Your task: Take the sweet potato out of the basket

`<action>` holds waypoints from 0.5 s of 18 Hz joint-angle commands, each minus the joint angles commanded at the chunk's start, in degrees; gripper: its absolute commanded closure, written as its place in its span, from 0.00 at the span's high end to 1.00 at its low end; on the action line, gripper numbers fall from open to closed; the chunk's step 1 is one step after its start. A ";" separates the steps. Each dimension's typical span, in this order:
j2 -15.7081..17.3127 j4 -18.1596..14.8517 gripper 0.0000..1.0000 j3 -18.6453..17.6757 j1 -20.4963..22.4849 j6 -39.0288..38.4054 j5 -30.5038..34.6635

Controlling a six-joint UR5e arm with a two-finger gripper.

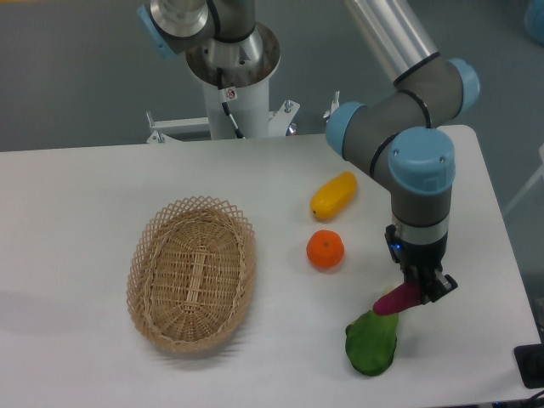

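Observation:
The sweet potato [394,301] is a small magenta tuber held in my gripper [419,291] at the right of the table, just above a green vegetable. The gripper is shut on its right end and points down. The tuber's left end sticks out towards the lower left. The wicker basket [150,246] lies at the left of the table, far from the gripper, and nothing shows inside it.
A green vegetable [371,343] lies directly under the held tuber near the front edge. A round orange [325,250] and a yellow oblong fruit [334,195] lie between basket and arm. The robot's base [231,81] stands at the back.

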 joint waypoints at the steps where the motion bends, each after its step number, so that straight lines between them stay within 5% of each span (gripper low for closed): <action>1: 0.00 0.00 0.45 0.00 0.00 0.00 -0.17; 9: 0.26 0.00 0.45 -0.35 0.00 0.00 -0.70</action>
